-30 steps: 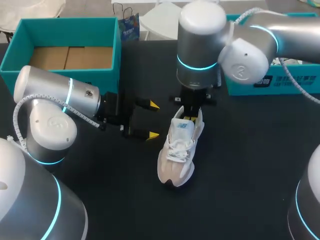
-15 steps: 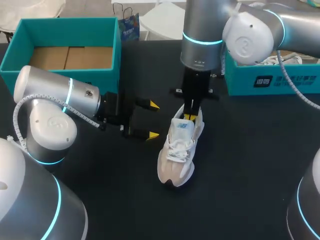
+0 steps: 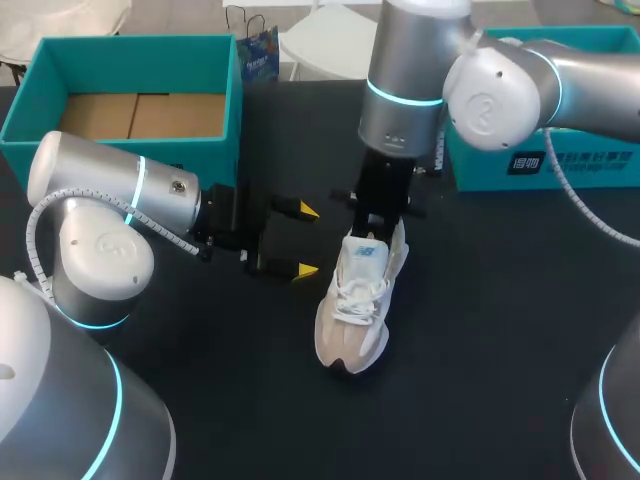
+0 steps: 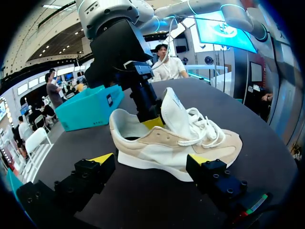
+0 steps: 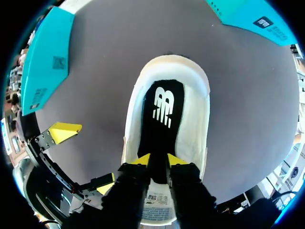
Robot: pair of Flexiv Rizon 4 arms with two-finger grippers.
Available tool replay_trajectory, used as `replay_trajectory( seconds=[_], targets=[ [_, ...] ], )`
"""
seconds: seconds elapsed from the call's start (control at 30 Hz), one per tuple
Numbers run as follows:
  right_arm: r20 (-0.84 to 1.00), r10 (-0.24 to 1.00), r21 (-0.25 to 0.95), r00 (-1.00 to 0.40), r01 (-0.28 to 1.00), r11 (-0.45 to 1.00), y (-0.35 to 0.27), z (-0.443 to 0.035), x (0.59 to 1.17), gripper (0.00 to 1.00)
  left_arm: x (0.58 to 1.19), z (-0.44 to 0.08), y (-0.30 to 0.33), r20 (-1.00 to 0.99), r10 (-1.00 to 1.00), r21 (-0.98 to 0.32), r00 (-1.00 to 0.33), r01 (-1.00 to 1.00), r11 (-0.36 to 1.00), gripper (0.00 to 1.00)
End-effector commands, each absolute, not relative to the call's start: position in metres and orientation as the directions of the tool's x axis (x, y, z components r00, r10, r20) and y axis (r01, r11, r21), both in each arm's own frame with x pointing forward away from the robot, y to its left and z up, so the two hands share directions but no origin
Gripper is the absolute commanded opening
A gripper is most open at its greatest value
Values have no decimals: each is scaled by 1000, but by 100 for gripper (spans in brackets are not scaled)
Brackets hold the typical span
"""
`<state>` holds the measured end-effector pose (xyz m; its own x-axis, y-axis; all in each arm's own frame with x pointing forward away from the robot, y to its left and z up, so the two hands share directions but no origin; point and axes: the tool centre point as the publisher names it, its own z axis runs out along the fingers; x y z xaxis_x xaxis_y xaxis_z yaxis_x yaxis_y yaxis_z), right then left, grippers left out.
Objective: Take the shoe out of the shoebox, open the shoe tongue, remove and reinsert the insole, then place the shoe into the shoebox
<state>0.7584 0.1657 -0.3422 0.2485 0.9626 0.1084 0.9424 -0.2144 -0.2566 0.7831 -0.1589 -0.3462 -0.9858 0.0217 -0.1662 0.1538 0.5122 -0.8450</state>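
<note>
- The black table (image 3: 480, 330) carries everything.
- The left arm (image 3: 110, 185) comes in over the table's left edge and lies low, pointing across toward the middle.
- The right arm (image 3: 500, 85) comes in over the back right corner, its wrist hanging straight down over the middle of the table.
- The teal shoebox (image 3: 140, 48) sits open at the back left corner, its brown cardboard floor showing.
- A second teal box (image 3: 560, 160) sits along the back edge at the right, well apart from the shoebox.
- The cream running shoe (image 3: 350, 310) is out of the shoebox. It stands upright on its sole near the middle of the table, with its toe toward the front edge and its heel toward the back edge.
- The left gripper (image 3: 304, 240) has its fingers spread wide and holds nothing. The shoe's side lies crosswise just ahead of it.
- The right gripper (image 5: 158, 160) reaches down into the shoe's opening, between the heel and the tongue. Whether it has hold of the insole I cannot tell.
- The black insole (image 5: 161, 107) lies inside the shoe and runs from the heel to under the right gripper.
- The tongue (image 4: 172, 107) stands lifted up and away from the opening, just on the toe side of the right gripper.
</note>
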Motion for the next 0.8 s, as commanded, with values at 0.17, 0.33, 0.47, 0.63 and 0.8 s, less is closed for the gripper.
replay_trajectory(
  seconds=[0.17, 0.33, 0.47, 0.63, 0.8],
  targets=[
    [111, 962, -253, 248, 944, -214, 166, -342, 755, 100, 783, -346, -160, -166, 23, -843, -986, 154, 515, 100],
    [116, 965, -262, 237, 944, -201, 167, -343, 751, 100, 783, -346, -160, -166, 23, -843, -986, 154, 515, 100],
    [114, 965, -268, 235, 943, -198, 167, -344, 749, 100, 783, -346, -160, -166, 23, -843, -986, 154, 515, 100],
    [107, 967, -272, 231, 942, -195, 167, -343, 748, 100, 783, -346, -160, -166, 23, -843, -986, 154, 515, 100],
    [100, 968, -272, 229, 942, -195, 166, -343, 747, 100, 783, -346, -160, -166, 23, -843, -986, 154, 515, 100]
  ],
)
